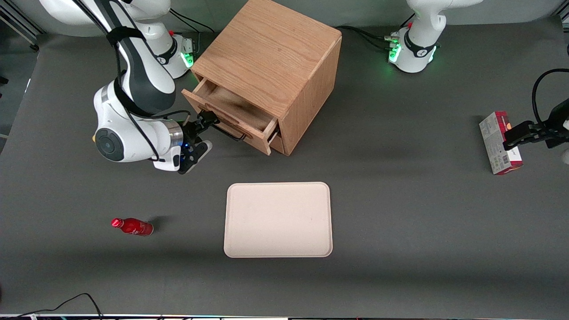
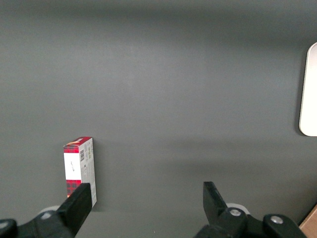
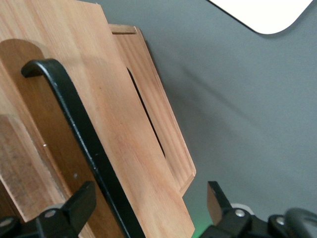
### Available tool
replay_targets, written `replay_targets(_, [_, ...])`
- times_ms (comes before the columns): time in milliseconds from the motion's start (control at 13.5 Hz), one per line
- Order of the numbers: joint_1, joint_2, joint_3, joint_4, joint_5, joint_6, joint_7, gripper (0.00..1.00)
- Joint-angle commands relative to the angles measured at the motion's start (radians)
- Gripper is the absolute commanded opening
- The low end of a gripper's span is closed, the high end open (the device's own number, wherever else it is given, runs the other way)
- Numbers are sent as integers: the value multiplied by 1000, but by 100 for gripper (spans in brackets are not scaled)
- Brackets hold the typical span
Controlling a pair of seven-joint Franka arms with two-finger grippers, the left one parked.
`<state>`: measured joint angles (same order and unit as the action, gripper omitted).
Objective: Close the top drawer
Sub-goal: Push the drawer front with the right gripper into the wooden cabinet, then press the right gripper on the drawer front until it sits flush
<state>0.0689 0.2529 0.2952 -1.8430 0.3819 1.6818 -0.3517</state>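
The wooden cabinet [image 1: 271, 66] stands at the back of the table. Its top drawer [image 1: 231, 121] is pulled out, showing the shallow wooden tray inside, and its thin black handle [image 1: 230, 134] faces the working arm. My right gripper [image 1: 204, 132] is open at the drawer front, level with the end of the handle. In the right wrist view the drawer front [image 3: 109, 129] and black handle [image 3: 84, 134] lie between the spread fingers [image 3: 81, 203] of my gripper [image 3: 148, 206]. I cannot tell whether they touch the wood. The gripper holds nothing.
A beige tray [image 1: 278, 220] lies nearer the front camera than the cabinet; its corner shows in the right wrist view [image 3: 262, 15]. A red bottle [image 1: 132, 226] lies on its side toward the working arm's end. A red-and-white box [image 1: 500, 142] stands toward the parked arm's end.
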Motion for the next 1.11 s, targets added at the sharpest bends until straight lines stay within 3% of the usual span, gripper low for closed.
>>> replay_targets(0, [0,-61,42,-54,28,19,49,100])
replay_targets(1035, [0,-113,84,-122,49,45,94,100])
